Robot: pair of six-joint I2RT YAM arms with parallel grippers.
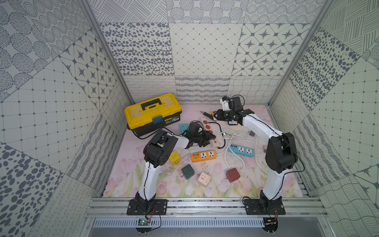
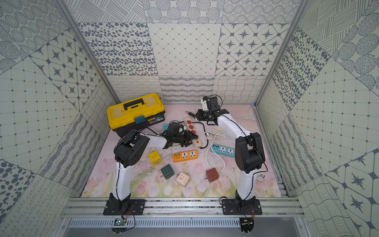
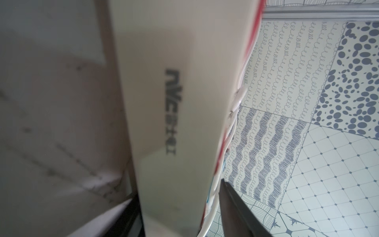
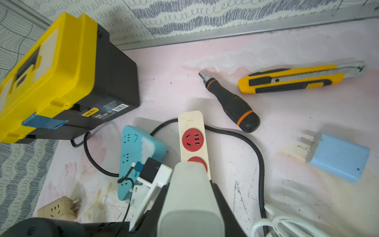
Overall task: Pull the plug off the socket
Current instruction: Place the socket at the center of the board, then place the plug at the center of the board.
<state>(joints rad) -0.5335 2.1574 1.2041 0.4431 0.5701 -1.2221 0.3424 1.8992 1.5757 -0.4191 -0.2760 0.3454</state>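
Cream strip between left jaws (grip unclear); right jaws clench pale plug near wall.

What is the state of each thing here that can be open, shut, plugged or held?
toolbox: lid closed.
cream power strip: top red socket empty.
pale grey plug: clamped between the right jaws, prongs hidden.
right gripper: shut on the plug.
left gripper: at the strip, grip unclear.
blue charger: unplugged, prongs bare.
orange strip: sockets empty.
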